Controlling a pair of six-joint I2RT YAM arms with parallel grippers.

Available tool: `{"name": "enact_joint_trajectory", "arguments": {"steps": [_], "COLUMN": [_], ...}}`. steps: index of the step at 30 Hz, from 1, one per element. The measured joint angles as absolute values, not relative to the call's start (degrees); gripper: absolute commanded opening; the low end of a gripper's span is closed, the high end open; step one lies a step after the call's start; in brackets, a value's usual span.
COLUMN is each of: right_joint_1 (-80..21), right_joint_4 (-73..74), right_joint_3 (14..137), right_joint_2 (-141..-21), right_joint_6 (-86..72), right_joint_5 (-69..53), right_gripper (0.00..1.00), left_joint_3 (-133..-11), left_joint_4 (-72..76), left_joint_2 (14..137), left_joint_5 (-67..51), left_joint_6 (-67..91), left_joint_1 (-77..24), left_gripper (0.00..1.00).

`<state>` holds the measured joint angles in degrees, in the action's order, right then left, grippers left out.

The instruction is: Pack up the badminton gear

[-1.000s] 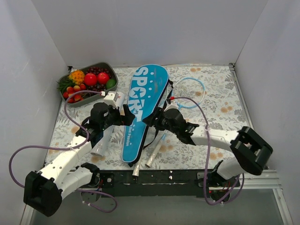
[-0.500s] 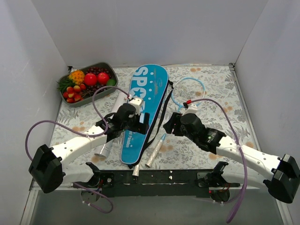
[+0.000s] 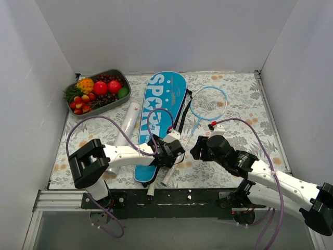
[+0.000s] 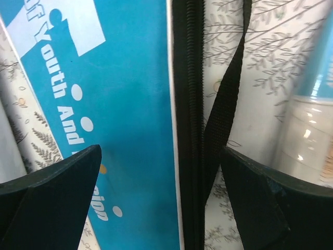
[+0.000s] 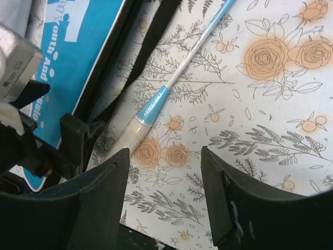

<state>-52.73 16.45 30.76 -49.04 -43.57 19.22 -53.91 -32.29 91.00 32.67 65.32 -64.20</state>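
**two arms close in on the near end of a racket bag**

a blue bag [image 3: 162, 112] lettered "sport" lies lengthwise on the flowered surface [image 3: 244, 104], its narrow end toward the arm bases. the left arm [image 3: 125, 154] reaches across that end, covering part of it from above. its jaws are spread wide over the bag's black zipper [image 4: 186, 104] and a loose black strap [image 4: 227, 104]. the wrist view does not show whether they touch either one.

the right arm [image 3: 244, 164] holds its jaws spread as well, gripping nothing, above bare cloth just beside the silvery handle [image 5: 131, 139] of a blue-framed racket [image 3: 208, 102]. that racket lies right of the bag, head away from the arms, its thin shaft [image 5: 183, 66] running past the strap. in the left wrist view the same handle is cut off by the right edge.

a second handle [image 3: 151, 189] pokes out at the bag's near tip. the rest of that racket is hidden, and it cannot be told whether it lies inside the bag or beneath it.

a white tube [image 3: 129, 121] rests along the bag's left side, its near end showing below the left arm. a grey tray [image 3: 125, 83] of fruit sits in the far left corner, well apart.
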Motion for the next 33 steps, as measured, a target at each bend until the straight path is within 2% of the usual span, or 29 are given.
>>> {"name": "enact_joint_trajectory", "arguments": {"steps": [8,18,27,33], "right_joint_1": [-52.73,-52.73,-52.73,-52.73], "right_joint_4": [17.06,17.06,17.04,17.04], "right_joint_3": [27.86,27.86,27.86,27.86], "right_joint_2": [-44.05,-44.60,-45.12,-45.58], "right_joint_6": [-43.29,-42.30,-42.19,-42.17], "right_joint_5": [18.92,18.76,18.04,17.85], "right_gripper": [0.64,0.63,0.59,0.54], "left_joint_3": [-56.77,-58.11,-58.19,-56.45], "left_joint_4": [-36.45,-35.07,-35.31,-33.67], "left_joint_2": [94.50,85.45,85.62,85.52], "left_joint_5": [39.97,36.27,35.79,34.28], "left_joint_6": [67.22,65.87,65.41,64.07], "left_joint_1": [-65.43,-65.45,-65.32,-62.67], "left_gripper": [0.98,0.98,0.98,0.89]}}
